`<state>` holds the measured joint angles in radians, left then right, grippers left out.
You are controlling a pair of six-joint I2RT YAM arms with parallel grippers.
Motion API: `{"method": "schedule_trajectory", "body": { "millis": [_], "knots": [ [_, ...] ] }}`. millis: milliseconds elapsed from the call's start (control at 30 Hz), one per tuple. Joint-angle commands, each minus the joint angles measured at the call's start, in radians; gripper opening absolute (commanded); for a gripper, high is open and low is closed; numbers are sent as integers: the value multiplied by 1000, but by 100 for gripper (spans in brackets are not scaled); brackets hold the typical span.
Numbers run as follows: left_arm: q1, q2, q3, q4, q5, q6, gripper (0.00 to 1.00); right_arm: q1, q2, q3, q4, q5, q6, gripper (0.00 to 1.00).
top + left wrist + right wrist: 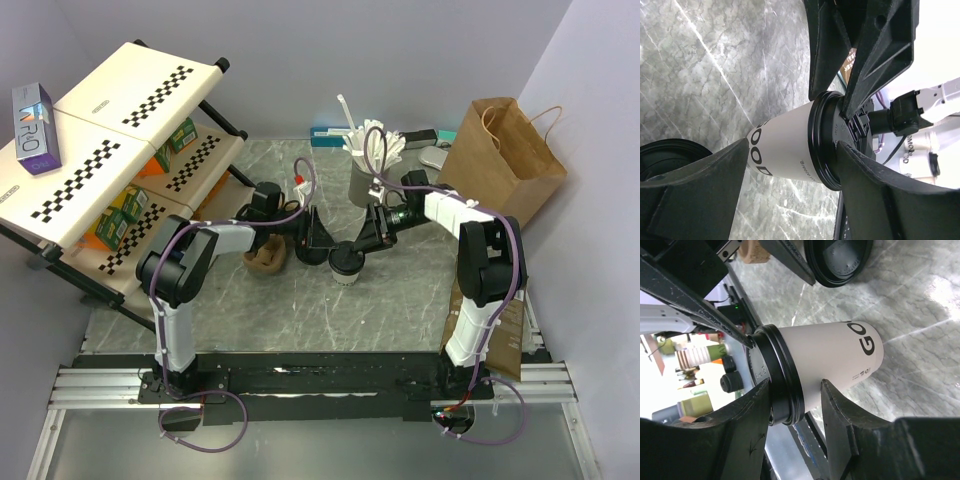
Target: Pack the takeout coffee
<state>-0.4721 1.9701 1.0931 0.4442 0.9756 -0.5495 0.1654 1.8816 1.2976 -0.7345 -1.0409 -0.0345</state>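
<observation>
The takeout coffee, a white paper cup (346, 272) with its black lid (345, 258) on, stands on the marble table between both arms. My left gripper (325, 245) is open around it. In the left wrist view (792, 150), one finger rests on the lid top (827, 145) and the other sits by the cup's base. My right gripper (366, 238) is open too. In the right wrist view (795, 390), one finger lies on the lid (782, 380) and the other touches the cup wall (835, 355). Each wrist view shows the other gripper's fingers (860, 60) (700, 295) on the lid.
A brown pulp carrier (265, 262) lies left of the cup. A black round lid-like thing (840, 260) lies close beside the cup. A dark grey cup of white sticks (362, 180) stands behind. A brown paper bag (500, 160) is at the back right. A shelf rack (120, 150) fills the left.
</observation>
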Motion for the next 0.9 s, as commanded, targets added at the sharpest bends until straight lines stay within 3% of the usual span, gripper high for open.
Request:
{"method": "schedule_trajectory", "body": {
  "millis": [0,367,567,867],
  "knots": [
    [1,32,19,-91,6,101,76,-3,13,-79,88,13,-15,48],
    [1,122,62,-203,-83,112,69,-6,42,-172,123,70,60,43],
    [-3,142,65,-236,-103,117,68,-9,63,-137,101,65,55,42],
    [-3,23,100,-119,40,114,85,-17,-44,-132,175,-91,64,58]
  ]
}}
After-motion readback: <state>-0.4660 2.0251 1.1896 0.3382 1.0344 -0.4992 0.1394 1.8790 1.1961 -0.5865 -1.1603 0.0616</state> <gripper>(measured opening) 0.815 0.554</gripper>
